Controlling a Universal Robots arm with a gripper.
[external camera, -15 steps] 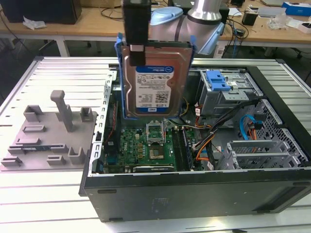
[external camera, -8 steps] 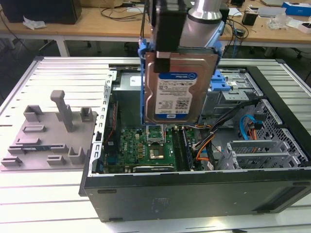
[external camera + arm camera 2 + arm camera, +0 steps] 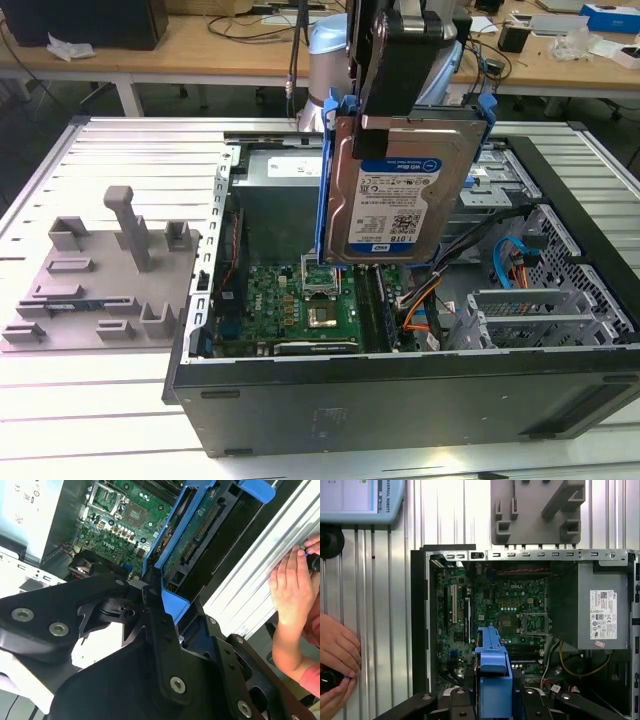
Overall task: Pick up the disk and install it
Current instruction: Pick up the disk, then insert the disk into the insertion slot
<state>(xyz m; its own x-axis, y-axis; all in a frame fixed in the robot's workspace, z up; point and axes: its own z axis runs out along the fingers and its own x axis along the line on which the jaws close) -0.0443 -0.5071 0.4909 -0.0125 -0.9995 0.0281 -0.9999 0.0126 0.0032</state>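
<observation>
Disk (image 3: pixel 400 205), clamped upright by its upper edge in the claw (image 3: pixel 405 115), label toward the exterior view, hanging above the open computer case (image 3: pixel 400 385) over the motherboard (image 3: pixel 305 300). Grey fixture plate (image 3: pixel 100 280) lies on the worktop (image 3: pixel 90 410) beside the case, toward the exterior view's left edge. A person's hand (image 3: pixel 292 582) rests on the worktop near the case.
</observation>
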